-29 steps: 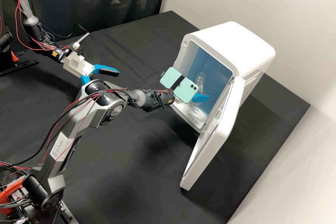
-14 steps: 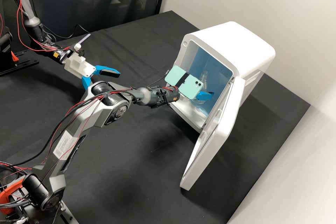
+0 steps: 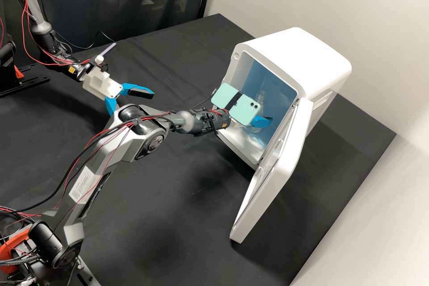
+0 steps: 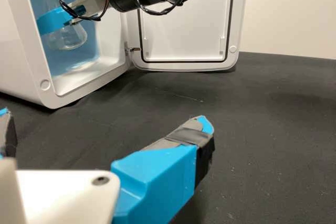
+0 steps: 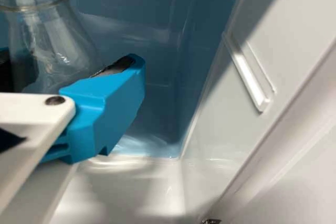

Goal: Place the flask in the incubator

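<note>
Black desk [image 3: 178,214] against a pale wall, dark curtain behind. White incubator [image 3: 295,53] stands at the far right of the desk, its door [image 3: 277,165] swung wide open and its chamber lit blue. Right arm reaches in through the opening; a mint-green phone [image 3: 235,106] is strapped across its wrist. Right tool [image 5: 65,72] is clamped on a clear glass flask [image 4: 65,30], blue fingers [image 5: 105,103] pressed to the glass, and the flask is upright inside the chamber. Cannot tell whether its base touches the chamber floor. Left tool [image 4: 105,132] hangs over the desk, well apart from the incubator, fingers spread wide with nothing between them.
</note>
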Motion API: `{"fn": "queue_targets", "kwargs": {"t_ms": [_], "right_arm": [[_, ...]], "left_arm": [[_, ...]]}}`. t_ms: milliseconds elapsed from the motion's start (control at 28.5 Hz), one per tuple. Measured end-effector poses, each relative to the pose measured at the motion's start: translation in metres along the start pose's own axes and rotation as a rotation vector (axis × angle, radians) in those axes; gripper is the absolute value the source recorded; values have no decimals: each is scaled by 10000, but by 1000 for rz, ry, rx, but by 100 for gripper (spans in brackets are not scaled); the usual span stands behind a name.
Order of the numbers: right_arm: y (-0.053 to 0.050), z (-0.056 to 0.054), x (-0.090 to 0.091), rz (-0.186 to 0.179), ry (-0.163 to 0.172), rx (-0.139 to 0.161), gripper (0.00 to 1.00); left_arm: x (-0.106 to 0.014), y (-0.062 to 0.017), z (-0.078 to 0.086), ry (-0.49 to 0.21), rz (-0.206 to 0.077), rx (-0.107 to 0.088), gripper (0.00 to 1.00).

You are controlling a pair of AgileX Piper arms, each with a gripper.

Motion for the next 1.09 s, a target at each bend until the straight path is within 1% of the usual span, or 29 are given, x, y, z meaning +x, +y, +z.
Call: {"fn": "queue_targets", "kwargs": {"t_ms": [105,210,490,561,596,631,701,736,911,1086], "right_arm": [[-4,4,2,-1,-2,-6,0],[-47,36,30,-7,-11,-17,0],[-218,162,104,-40,-43,-25,0],[-271,198,125,-52,-52,-34,0],[-289,200,136,-54,-53,-34,0],[-329,208,142,-61,-60,-30,0],[-356,201,159,-59,-58,-34,0],[-365,184,159,-56,-54,-41,0],[-400,147,152,-55,-46,-43,0],[-418,144,155,-47,-45,-44,0]], "left_arm": [[0,0,0,0,0,0,100],[0,0,0,0,0,0,100],[0,0,0,0,0,0,100],[0,0,0,0,0,0,100],[0,0,0,0,0,0,100],[0,0,0,0,0,0,100],[0,0,0,0,0,0,100],[0,0,0,0,0,0,100],[1,-1,3,0,0,0,100],[1,-1,3,0,0,0,100]]}}
